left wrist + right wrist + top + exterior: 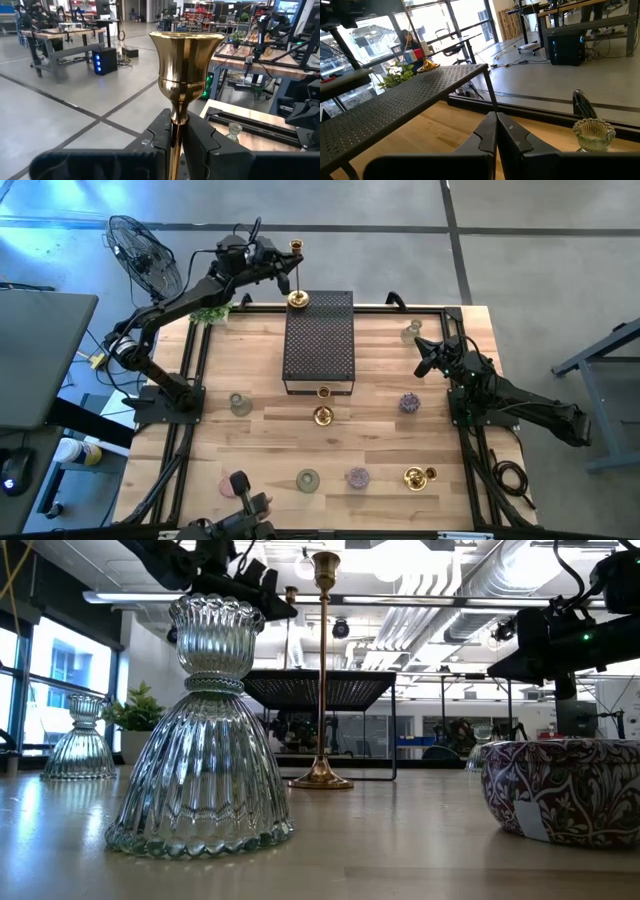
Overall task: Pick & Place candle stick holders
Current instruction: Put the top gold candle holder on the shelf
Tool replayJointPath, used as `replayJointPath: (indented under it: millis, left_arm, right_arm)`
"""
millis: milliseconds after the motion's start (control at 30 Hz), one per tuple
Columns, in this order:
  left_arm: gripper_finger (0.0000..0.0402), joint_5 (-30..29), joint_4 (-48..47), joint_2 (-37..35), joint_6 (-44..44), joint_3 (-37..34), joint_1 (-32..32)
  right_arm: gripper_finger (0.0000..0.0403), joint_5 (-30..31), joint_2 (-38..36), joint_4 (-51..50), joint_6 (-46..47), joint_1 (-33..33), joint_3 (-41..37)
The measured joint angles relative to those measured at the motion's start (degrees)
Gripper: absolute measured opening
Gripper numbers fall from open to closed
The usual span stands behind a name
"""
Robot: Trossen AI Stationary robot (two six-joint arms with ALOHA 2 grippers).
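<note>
My left gripper [283, 268] is shut on a tall gold candlestick [297, 275] at the far left corner of the black perforated box [320, 345]. Its cup [186, 60] stands above the fingers. My right gripper [424, 360] is shut and empty, just near of a clear-green glass holder [411, 332], which also shows in the right wrist view [593, 134]. Another gold candlestick [322, 415] stands on its round base in front of the box. Glass holders [240, 403] [409, 402] [307, 480] stand about the table. My left gripper pinches the candlestick's slim stem [175, 131] just below the cup, between its two fingers [200, 145]. The fingers come level from the table's left and lie across the stem. The candlestick is upright, and its round base [427, 65] appears to sit on the box's top.
A gold holder [418, 476] stands upright near the front right. A pink holder [238, 480] and a purple one [357, 476] stand at the front. A small potted plant [210, 313] stands at the far left. Bare wood lies between the box and my right gripper.
</note>
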Motion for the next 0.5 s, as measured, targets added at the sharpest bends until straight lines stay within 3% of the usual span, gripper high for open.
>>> replayJointPath:
  millis: [500]
  left_arm:
    - [0.0029,0.46,-1.08,0.93,-0.02,0.04,0.02]
  right_arm:
    - [0.0,0.0,0.0,0.0,-0.01,0.02,0.0]
